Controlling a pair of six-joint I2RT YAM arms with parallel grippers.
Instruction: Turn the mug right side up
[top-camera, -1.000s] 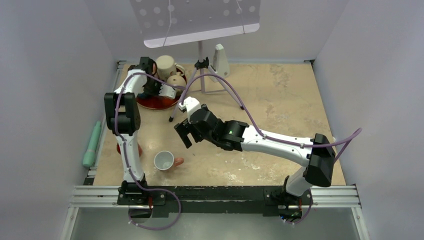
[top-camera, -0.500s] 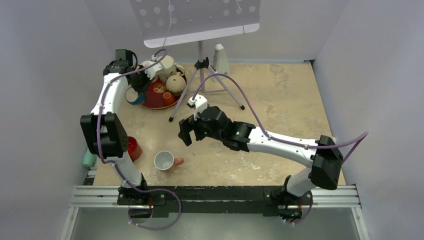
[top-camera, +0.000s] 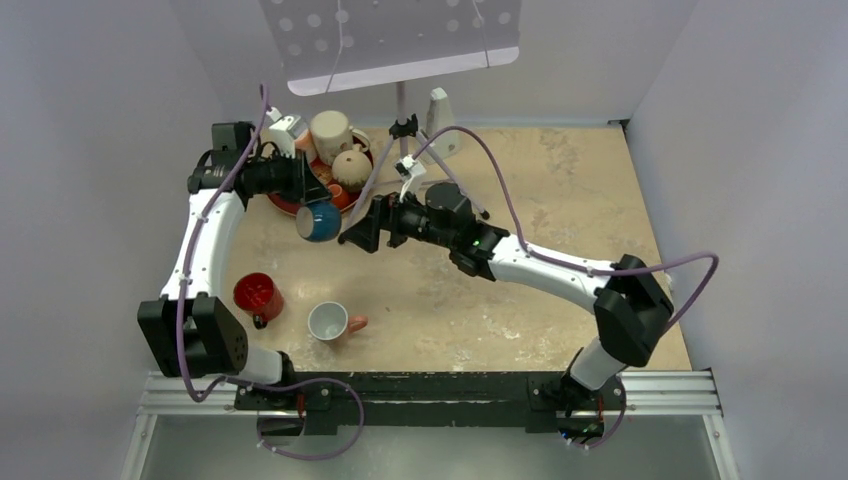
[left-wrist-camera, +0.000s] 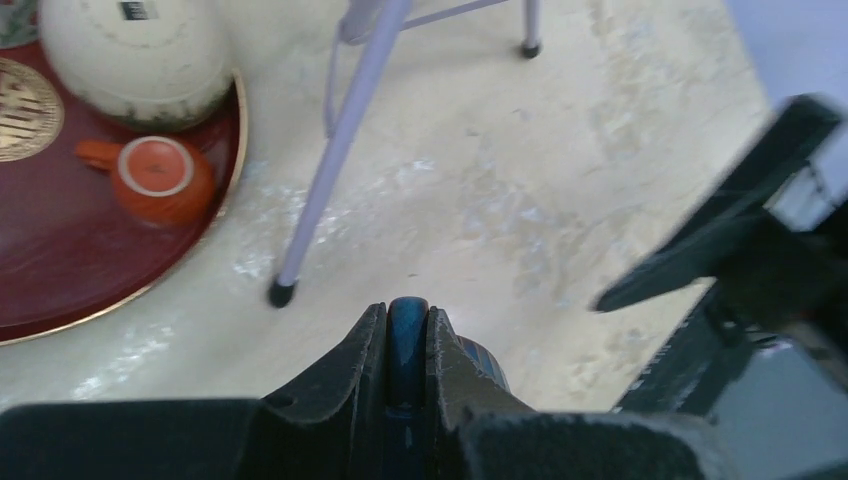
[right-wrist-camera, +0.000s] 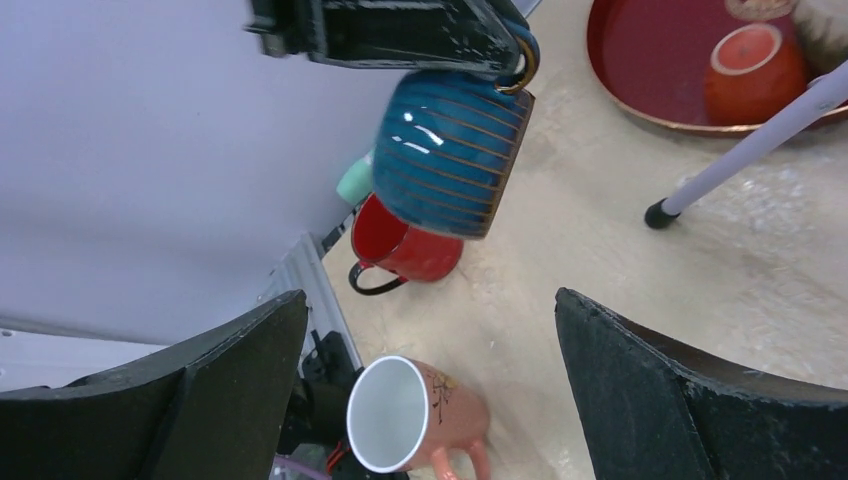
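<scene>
While left gripper (left-wrist-camera: 407, 322) pinches blue mug (right-wrist-camera: 450, 150) aloft, right gripper (top-camera: 356, 234) gapes.

We watch the left hand (left-wrist-camera: 407, 325) lift the blue mug (top-camera: 320, 221) off the red tray (top-camera: 283, 205) and swing it out to the tray's 5 o'clock, where it now hangs above the worktop (top-camera: 560, 200), clamped between the fingers. The left arm (top-camera: 205, 240) has dropped its elbow towards 7 o'clock, uncovering the red mug (top-camera: 256, 294). The right hand (top-camera: 362, 225) has travelled from mid-worktop towards 11 o'clock and now sits just at the blue mug's 3 o'clock
</scene>
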